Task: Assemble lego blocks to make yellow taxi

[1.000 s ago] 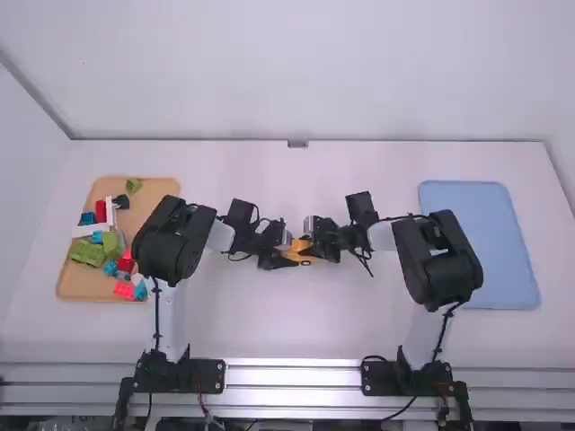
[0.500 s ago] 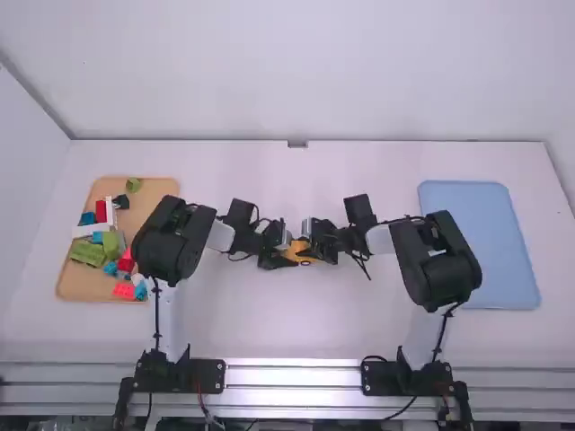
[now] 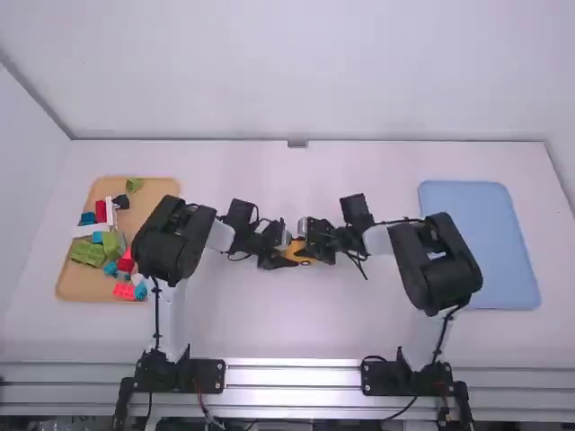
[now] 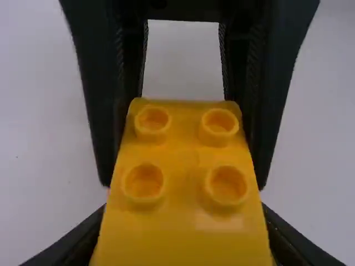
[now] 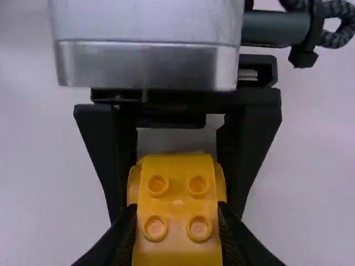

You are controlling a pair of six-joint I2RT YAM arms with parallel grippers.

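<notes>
High view had the yellow blocks (image 3: 296, 255) over the surface (image 3: 287, 314), the left end effector (image 4: 184, 209) and right end effector (image 5: 177, 208) gripping them. Joining seemed in hand, calling next for firm, aligned pressure.

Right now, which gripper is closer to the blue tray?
The robot's right one. The right gripper holds the yellow blocks on the side toward the blue tray; the left gripper holds them from the opposite side, farther off.

Yellow Lego block (image 4: 177, 233) being held near table's (image 3: 269, 323) middle, showing four round studs in each wrist view. Loose blocks (image 3: 88, 252), red, green, blue, white, lying jumbled in tan tray (image 3: 160, 187).
</notes>
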